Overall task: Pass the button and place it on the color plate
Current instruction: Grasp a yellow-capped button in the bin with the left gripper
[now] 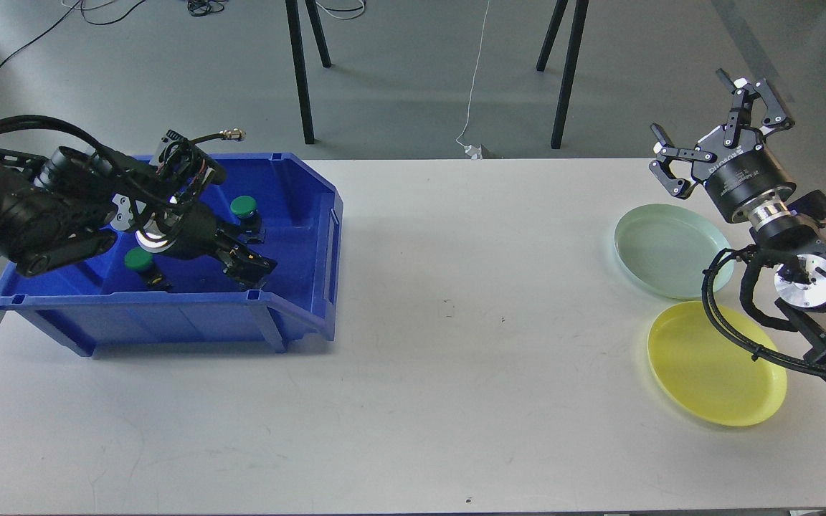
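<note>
My left gripper is down inside the blue bin, near its front wall, at the spot where a yellow button lay. That button is hidden under the dark fingers, and I cannot tell whether they are closed on it. One green button stands just behind the gripper, and another green button lies to its left. My right gripper is open and empty, raised above the table's far right edge. Below it are a pale green plate and a yellow plate, both empty.
The bin stands at the white table's left end and the plates at its right end. Black stand legs and cables are on the floor behind the table.
</note>
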Robot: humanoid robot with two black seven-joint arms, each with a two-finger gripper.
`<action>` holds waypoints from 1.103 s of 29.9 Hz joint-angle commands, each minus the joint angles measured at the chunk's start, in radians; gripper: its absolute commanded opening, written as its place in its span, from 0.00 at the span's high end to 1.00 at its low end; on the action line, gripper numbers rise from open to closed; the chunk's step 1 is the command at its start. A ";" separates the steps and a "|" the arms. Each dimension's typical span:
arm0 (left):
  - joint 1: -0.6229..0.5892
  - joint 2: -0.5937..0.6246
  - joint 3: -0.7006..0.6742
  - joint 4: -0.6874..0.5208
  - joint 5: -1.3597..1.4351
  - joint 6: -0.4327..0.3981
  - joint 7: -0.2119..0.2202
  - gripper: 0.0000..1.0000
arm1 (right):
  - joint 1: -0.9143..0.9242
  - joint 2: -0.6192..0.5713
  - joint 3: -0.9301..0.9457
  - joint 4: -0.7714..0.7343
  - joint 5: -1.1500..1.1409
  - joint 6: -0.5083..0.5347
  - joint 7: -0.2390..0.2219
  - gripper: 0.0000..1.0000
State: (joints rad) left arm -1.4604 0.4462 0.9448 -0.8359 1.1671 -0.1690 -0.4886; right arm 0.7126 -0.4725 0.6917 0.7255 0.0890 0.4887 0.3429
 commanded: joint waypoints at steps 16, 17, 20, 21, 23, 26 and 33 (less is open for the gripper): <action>0.000 0.000 0.009 0.000 0.002 -0.001 0.000 0.36 | -0.025 0.000 0.028 0.003 0.000 0.000 0.001 0.01; 0.000 0.000 0.009 0.000 0.002 -0.001 0.000 0.37 | -0.025 0.000 0.028 0.003 0.000 0.000 0.001 0.01; 0.003 0.000 0.009 0.000 0.002 -0.001 0.000 0.39 | -0.025 0.000 0.029 0.003 0.000 0.000 0.001 0.01; 0.005 0.000 0.009 0.000 0.002 -0.001 0.000 0.40 | -0.025 0.000 0.029 0.003 0.000 0.000 0.001 0.01; 0.005 0.000 0.009 0.000 0.002 -0.001 0.000 0.42 | -0.025 0.000 0.031 0.003 0.000 0.000 0.001 0.01; 0.006 -0.001 0.020 0.001 0.002 -0.001 0.000 0.44 | -0.025 0.000 0.038 0.003 0.000 0.000 0.001 0.01; 0.006 -0.003 0.032 0.017 0.002 0.000 0.000 0.60 | -0.031 0.000 0.038 0.003 0.000 0.000 0.002 0.01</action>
State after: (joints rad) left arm -1.4543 0.4437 0.9764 -0.8267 1.1690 -0.1695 -0.4887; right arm 0.6854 -0.4725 0.7302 0.7287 0.0890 0.4887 0.3452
